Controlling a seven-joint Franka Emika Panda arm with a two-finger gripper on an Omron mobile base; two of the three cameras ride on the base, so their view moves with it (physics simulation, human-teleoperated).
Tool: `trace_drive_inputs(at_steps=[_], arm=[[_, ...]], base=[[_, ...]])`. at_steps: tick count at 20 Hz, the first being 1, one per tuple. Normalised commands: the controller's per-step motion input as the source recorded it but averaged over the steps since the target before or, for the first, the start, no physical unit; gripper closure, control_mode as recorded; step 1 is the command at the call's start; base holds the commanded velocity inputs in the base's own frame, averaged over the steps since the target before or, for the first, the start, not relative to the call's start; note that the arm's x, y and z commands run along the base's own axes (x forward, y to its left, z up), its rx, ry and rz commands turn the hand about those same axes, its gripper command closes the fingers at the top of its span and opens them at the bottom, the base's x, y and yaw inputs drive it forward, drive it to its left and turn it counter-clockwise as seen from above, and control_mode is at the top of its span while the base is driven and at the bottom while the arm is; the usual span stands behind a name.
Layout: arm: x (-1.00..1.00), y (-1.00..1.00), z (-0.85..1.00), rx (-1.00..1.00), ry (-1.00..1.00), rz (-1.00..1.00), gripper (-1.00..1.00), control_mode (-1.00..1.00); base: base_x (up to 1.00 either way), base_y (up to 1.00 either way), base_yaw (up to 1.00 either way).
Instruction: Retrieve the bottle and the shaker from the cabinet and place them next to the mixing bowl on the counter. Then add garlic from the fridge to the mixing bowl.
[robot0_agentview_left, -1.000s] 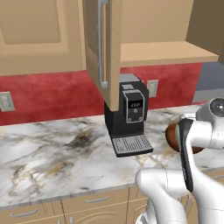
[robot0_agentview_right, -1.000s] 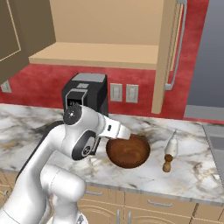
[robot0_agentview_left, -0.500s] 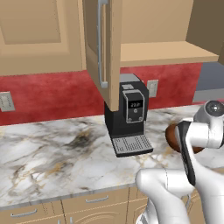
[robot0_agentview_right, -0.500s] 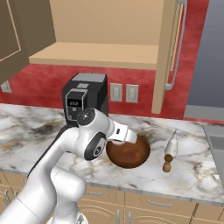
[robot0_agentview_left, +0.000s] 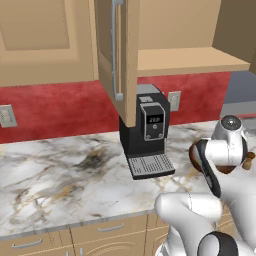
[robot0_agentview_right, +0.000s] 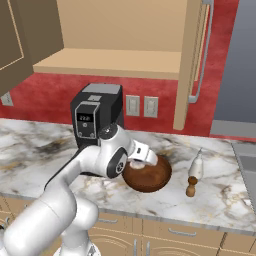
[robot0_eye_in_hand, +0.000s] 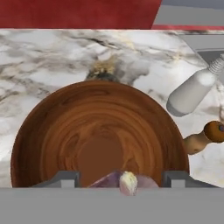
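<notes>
Gripper (robot0_eye_in_hand: 118, 177) poised above the mixing bowl (robot0_eye_in_hand: 100, 131), jaws partly apart around garlic (robot0_eye_in_hand: 124, 183), a pale purplish bulb; looks held, not yet released. Probably light, papery, firm inside: best gripped across the middle. Beyond the bowl, standing on the worktop (robot0_eye_in_hand: 57, 61): shaker (robot0_eye_in_hand: 203, 136), then bottle (robot0_eye_in_hand: 190, 92).

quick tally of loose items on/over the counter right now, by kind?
Bowl: 1, the mixing bowl
Bottle: 1, the bottle, standing upright
Shaker: 1, the shaker, also standing upright
Garlic: 1, the garlic, between the hand's fingertips over the bowl
Coffee machine: 1, the coffee machine
Total: 5
</notes>
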Motion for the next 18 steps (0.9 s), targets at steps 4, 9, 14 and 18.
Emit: trace_drive_inputs(at_steps=[4,9,14,18], arm=[[0.2,-0.2,-0.41,0.12,0.05,0.04,1.0,-1.0],[0.21,-0.14,-0.37,0.1,0.02,0.02,1.0,-1.0],[0.11,-0.03,-0.33,0.04,0.0,0.0,1.0,-1.0],[0.06,0.0,-0.28,0.01,0.0,0.0,1.0,-1.0]], base=[[0.0,0.0,0.0],[0.0,0.0,0.0],[0.0,0.0,0.0],[0.0,0.0,0.0]])
